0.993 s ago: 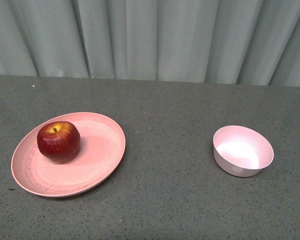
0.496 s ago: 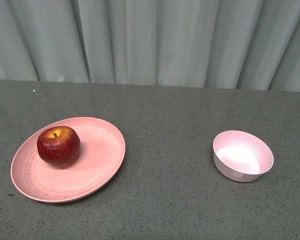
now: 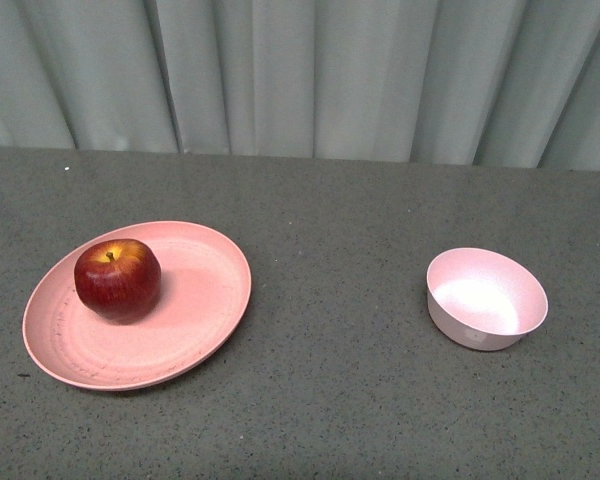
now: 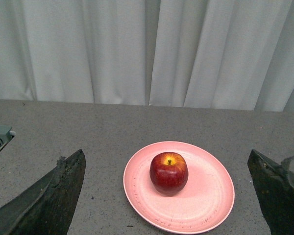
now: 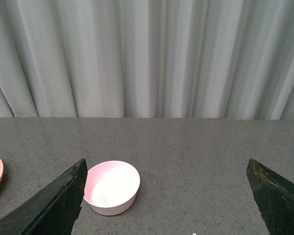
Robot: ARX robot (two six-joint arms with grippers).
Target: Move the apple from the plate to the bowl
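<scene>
One grey worktop (image 3: 330,410) carries everything. The left pincer (image 4: 165,154) and the right pincer (image 5: 166,161) both stand spread wide, pinching nothing. The salmon plate (image 3: 200,290) lies on the left, the pale bowl (image 3: 460,330) well apart on the right. The apple (image 3: 118,280) sits on the plate, stem up, left of its centre.

bare tabletop (image 3: 340,330) between plate (image 3: 205,330) and bowl (image 3: 485,300), nothing above apple (image 3: 118,280)

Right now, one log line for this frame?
apple: on plate | bowl: empty | left tool: open | right tool: open
</scene>
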